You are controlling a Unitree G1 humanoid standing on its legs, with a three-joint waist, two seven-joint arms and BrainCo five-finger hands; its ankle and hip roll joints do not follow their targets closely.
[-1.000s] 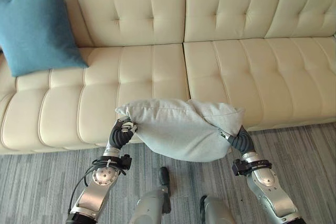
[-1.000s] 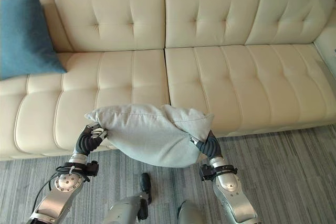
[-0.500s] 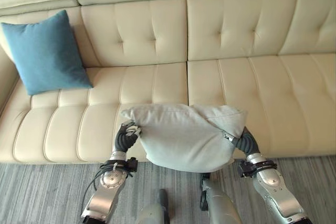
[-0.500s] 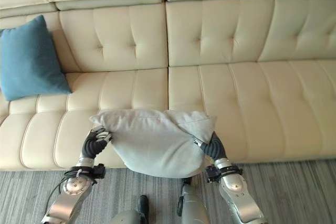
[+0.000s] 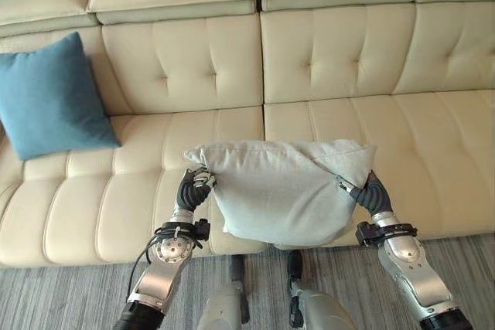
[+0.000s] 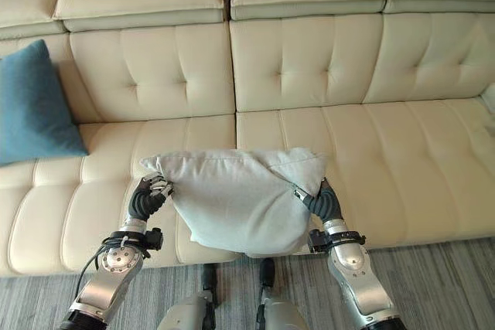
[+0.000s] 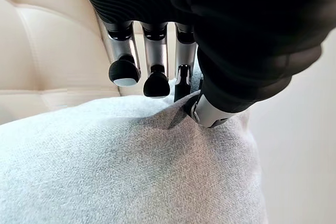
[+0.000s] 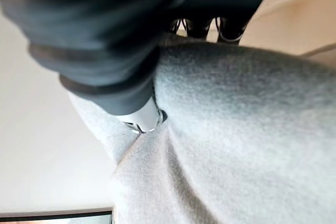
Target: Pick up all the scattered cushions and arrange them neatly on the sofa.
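A light grey cushion hangs between my two hands in front of the cream sofa, over the front edge of its seat. My left hand pinches the cushion's left corner, thumb and fingers curled into the cloth. On the other side my right hand grips the right corner, its thumb pressed into the fabric. A blue cushion leans upright against the backrest at the sofa's left end.
The sofa seat runs wide and bare to the right of the grey cushion. Grey striped carpet lies below the sofa's front edge.
The grey cushion has moved nearer the sofa at about the same height, both hands still gripping it. The view has tilted up, showing more backrest.
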